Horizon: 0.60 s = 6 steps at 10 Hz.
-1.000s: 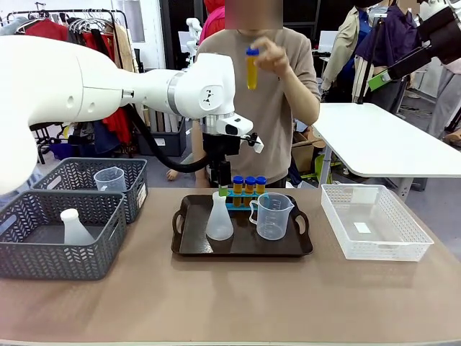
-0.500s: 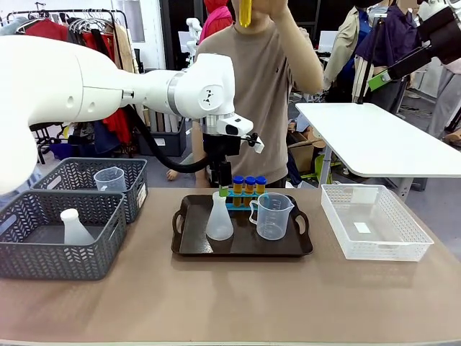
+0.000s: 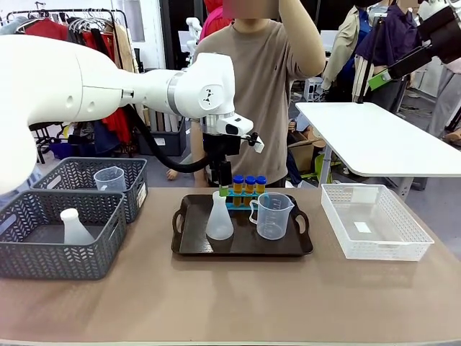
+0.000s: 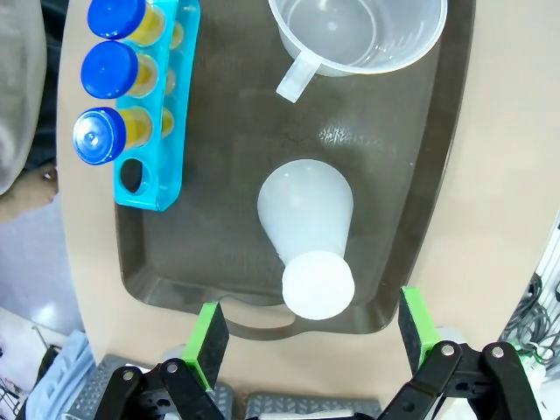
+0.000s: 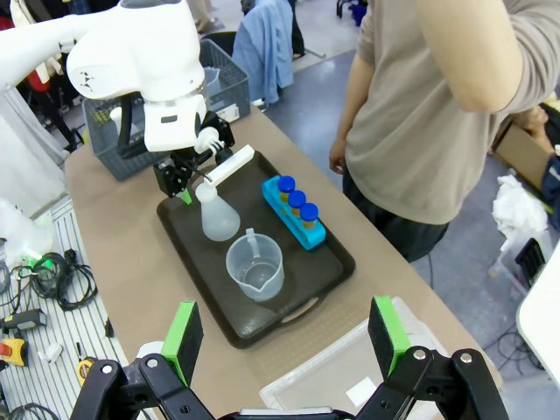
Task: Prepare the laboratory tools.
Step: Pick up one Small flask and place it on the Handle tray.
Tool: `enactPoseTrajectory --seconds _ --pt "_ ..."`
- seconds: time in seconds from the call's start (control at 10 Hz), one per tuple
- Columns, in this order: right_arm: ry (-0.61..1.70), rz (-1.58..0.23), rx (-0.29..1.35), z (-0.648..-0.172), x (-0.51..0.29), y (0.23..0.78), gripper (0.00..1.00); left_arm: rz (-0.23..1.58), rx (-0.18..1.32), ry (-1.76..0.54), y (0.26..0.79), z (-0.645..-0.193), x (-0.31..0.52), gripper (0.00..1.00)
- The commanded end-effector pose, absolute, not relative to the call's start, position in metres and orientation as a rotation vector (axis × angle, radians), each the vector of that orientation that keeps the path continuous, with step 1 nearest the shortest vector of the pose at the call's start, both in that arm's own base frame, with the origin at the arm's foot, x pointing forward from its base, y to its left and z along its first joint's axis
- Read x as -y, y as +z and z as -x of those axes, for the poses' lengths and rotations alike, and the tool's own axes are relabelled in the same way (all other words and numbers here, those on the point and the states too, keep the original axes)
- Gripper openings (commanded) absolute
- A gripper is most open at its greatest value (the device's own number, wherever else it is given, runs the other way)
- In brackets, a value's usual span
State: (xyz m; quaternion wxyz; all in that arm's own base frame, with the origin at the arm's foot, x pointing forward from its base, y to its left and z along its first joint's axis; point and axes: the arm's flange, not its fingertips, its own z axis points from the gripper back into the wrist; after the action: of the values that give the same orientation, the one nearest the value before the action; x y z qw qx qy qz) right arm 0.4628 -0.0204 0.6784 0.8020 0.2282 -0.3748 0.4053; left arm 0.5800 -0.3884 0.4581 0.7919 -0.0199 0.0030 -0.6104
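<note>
The conical flask stands on the dark tray beside the handled beaker, whose rim is cut off in the left wrist view. The blue rack holds three blue-capped tubes; its fourth hole is empty. In the front view the rack is half hidden behind flask and beaker. Left fingers hang spread wide above the flask, gripping nothing. Right fingers are likewise spread and empty, high over the worktop.

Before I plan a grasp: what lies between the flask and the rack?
Bare tray floor, seen in the left wrist view: nothing lies between the flask and the rack.
</note>
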Motion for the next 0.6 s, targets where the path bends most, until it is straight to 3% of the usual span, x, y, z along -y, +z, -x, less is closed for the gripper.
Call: enactPoseTrajectory --seconds 0.0,0.5 --pt "0.872 -0.499 0.810 -0.462 0.019 0.680 1.00 0.041 0.047 -1.284 0.475 -0.581 0.375 1.00" --pt "0.872 -0.499 0.810 -0.462 0.019 0.680 1.00 0.154 0.246 -1.211 0.569 -0.550 0.310 1.00"
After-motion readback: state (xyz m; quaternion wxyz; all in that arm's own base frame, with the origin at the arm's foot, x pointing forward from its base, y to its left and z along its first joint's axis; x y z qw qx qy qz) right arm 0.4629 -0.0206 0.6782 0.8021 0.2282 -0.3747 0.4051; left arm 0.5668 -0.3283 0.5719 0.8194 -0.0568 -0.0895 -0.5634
